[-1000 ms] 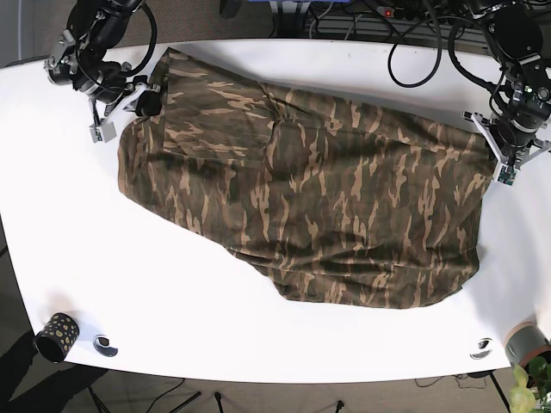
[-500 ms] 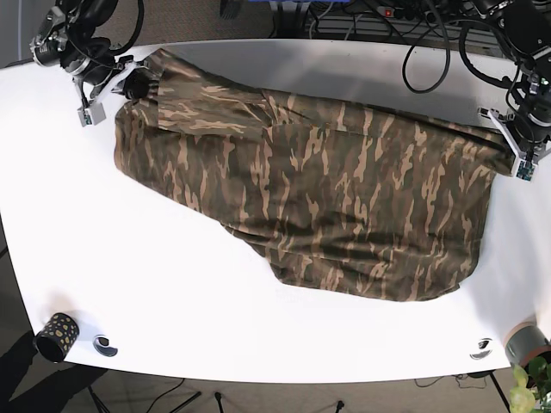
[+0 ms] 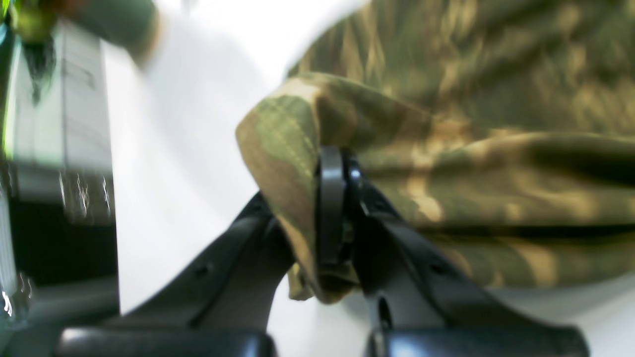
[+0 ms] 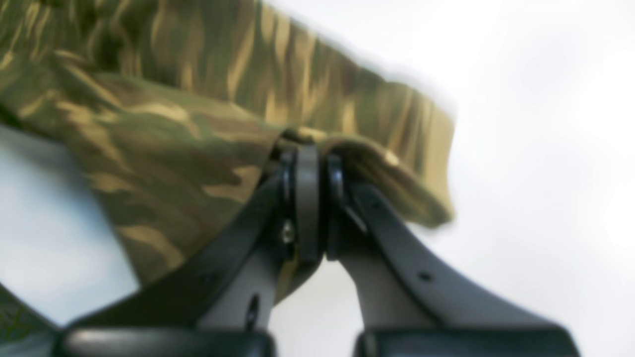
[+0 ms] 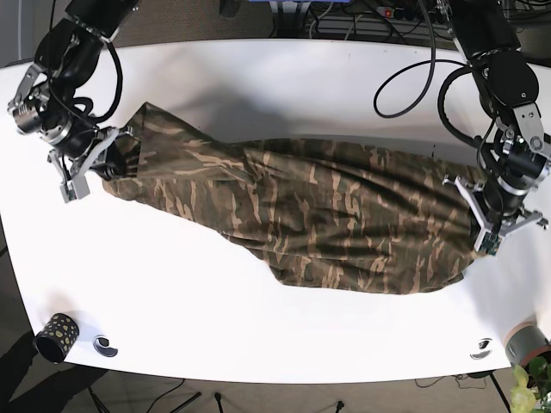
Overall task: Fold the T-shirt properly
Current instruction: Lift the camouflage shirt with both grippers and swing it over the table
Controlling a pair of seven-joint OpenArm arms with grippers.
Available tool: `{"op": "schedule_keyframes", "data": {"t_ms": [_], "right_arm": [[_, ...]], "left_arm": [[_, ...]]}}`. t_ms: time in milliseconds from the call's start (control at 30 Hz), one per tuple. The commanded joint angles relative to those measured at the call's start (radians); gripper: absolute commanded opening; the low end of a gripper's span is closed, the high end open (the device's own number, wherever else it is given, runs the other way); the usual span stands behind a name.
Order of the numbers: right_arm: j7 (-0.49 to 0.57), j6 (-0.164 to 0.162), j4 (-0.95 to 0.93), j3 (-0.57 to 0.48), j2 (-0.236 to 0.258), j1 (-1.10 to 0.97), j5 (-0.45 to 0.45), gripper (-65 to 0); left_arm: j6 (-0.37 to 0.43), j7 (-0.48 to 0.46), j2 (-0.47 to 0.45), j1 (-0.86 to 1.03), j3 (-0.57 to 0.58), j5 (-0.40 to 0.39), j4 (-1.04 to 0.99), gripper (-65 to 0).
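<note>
A camouflage T-shirt (image 5: pixel 318 215) is held up over the white table (image 5: pixel 284 86), bunched into long folds between the two arms. My left gripper (image 5: pixel 476 225) is at the base view's right, shut on the shirt's right edge (image 3: pixel 297 148). In the left wrist view the jaws of the left gripper (image 3: pixel 337 198) pinch a fold of fabric. At the base view's left my right gripper (image 5: pixel 102 162) is shut on the shirt's left end. The right wrist view shows the right gripper (image 4: pixel 310 198) clamped on a bunched hem (image 4: pixel 372 163), slightly blurred.
A small black patterned cup (image 5: pixel 57 336) and a round disc (image 5: pixel 105 345) sit at the table's front left. Another disc (image 5: pixel 481 348) and a grey cup (image 5: pixel 527 342) with a plant (image 5: pixel 529 387) are at the front right. Cables (image 5: pixel 405 52) run behind the table.
Both grippers have moved toward the table's front, lifting the shirt with them. The cloth has narrowed into a longer, more bunched band, and its back edge has come forward off the far side.
</note>
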Motion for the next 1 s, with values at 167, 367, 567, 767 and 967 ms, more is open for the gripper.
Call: {"op": "schedule_keyframes", "data": {"t_ms": [167,367,567,767,967], "right_arm": [[0.028,0.001,-0.17,-0.072,0.058,0.243,-0.111,-65.0],[0.053,0.001,-0.337,-0.151,0.074,0.439,-0.187,-65.0],[0.062,0.001,-0.435,-0.214,0.09,0.623,-0.268,-65.0],[0.063,0.001,-0.523,-0.283,0.092,0.807,-0.357,-65.0],[0.063,0.001,-0.632,-0.316,0.123,0.988,-0.38,-65.0]], "left_arm": [[0.035,-0.019,-0.012,-0.209,0.105,0.111,-0.095,-65.0],[0.045,-0.019,-0.004,-0.384,0.125,0.13,-0.233,-65.0],[0.1,-0.021,0.016,-0.537,0.121,0.13,-0.349,-65.0],[0.1,-0.021,0.016,-0.688,0.121,0.13,-0.423,-65.0],[0.1,-0.019,0.013,-0.841,0.121,0.131,-0.471,-65.0]]}}
